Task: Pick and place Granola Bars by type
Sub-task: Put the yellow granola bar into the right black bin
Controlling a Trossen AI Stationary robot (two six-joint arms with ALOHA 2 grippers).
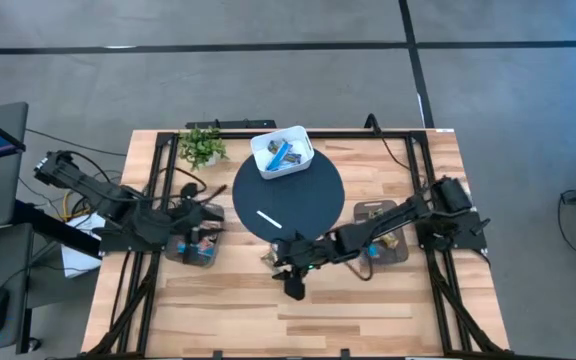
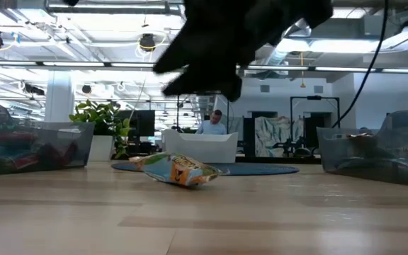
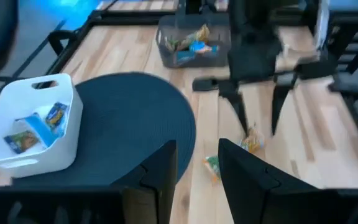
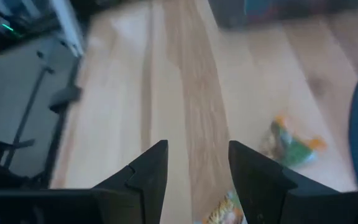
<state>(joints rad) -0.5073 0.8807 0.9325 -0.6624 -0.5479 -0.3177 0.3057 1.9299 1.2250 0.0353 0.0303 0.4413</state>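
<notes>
Two green-and-orange granola bars lie flat on the wood by the near edge of the dark round mat (image 1: 288, 195): one (image 3: 251, 144) under my right gripper, one (image 3: 211, 167) beside it; they show again as bar (image 4: 289, 144) and bar (image 4: 225, 214), and one as bar (image 2: 180, 170). Blue-and-white bars (image 1: 280, 153) lie in the white box (image 1: 303, 160) on the mat's far part. My right gripper (image 1: 294, 280) (image 3: 258, 115) hovers open above the loose bars, fingers pointing down. My left gripper (image 3: 197, 168) (image 1: 208, 213) is mostly shut above the left clear bin (image 1: 193, 247).
A clear bin with bars (image 1: 383, 240) stands right of the mat; both bins show in the low view, left bin (image 2: 27, 145) and right bin (image 2: 381, 152). A thin white stick (image 1: 268, 218) lies on the mat. A small potted plant (image 1: 203, 146) stands at the far left. Bare wood lies toward the near edge.
</notes>
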